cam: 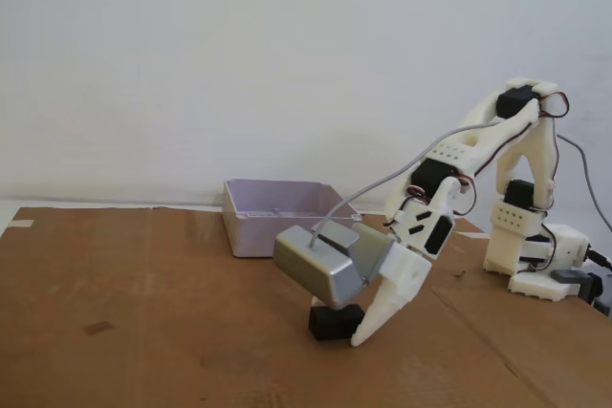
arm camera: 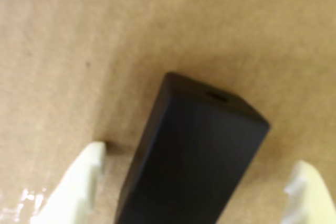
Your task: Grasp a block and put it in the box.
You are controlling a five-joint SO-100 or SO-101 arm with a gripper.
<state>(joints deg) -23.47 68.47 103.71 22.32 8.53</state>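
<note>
Wrist view: black block (arm camera: 194,156) close under the lens, lying on brown cardboard (arm camera: 105,35), small hole near its far end. Two cream fingers (arm camera: 79,182) spread wide, one at each side of the block, cardboard visible between each tip and the block's sides; gripper (arm camera: 197,179) released, clasping nothing. Fixed view: same cardboard sheet (cam: 143,332) spread across the foreground, white arm (cam: 507,169) based at the right and bent down toward the middle. Silver-grey camera (cam: 320,267) mounted on the wrist, grey cable running up from it. Gripper (cam: 354,327) lowered over the block (cam: 333,322), one pointed cream finger (cam: 382,311) reaching the cardboard just to the right of the block. Block flat on the cardboard, outside the box (cam: 277,217). Pale lilac box farther back and a little left, near the white wall (cam: 239,54), apart from the block.
</note>
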